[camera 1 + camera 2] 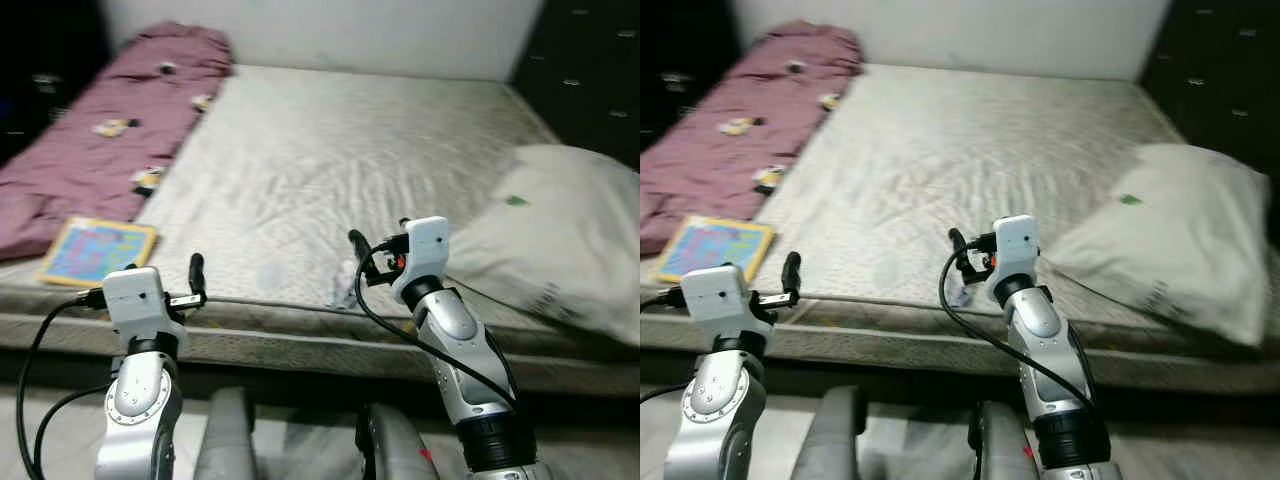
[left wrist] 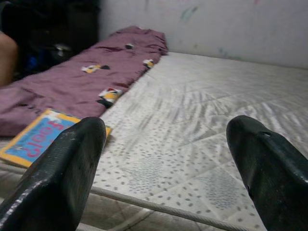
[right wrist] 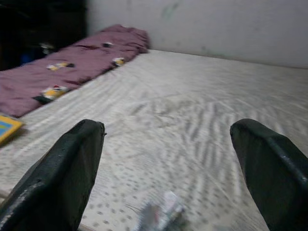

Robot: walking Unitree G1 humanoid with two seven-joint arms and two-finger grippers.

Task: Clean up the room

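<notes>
Your right gripper (image 3: 166, 168) hangs wide open and empty over the near edge of the mattress (image 1: 330, 150), and the small crumpled wrapper (image 3: 159, 215) lies just ahead of and below it at about 12 o'clock, between the two fingers' lines, so I'd judge a short forward dip takes it. Its long axis is too blurred to call. Your left gripper (image 2: 168, 159), also open and empty, sits well apart from it; the book (image 1: 98, 252) lies nearer that arm, at about 11 o'clock.
</notes>
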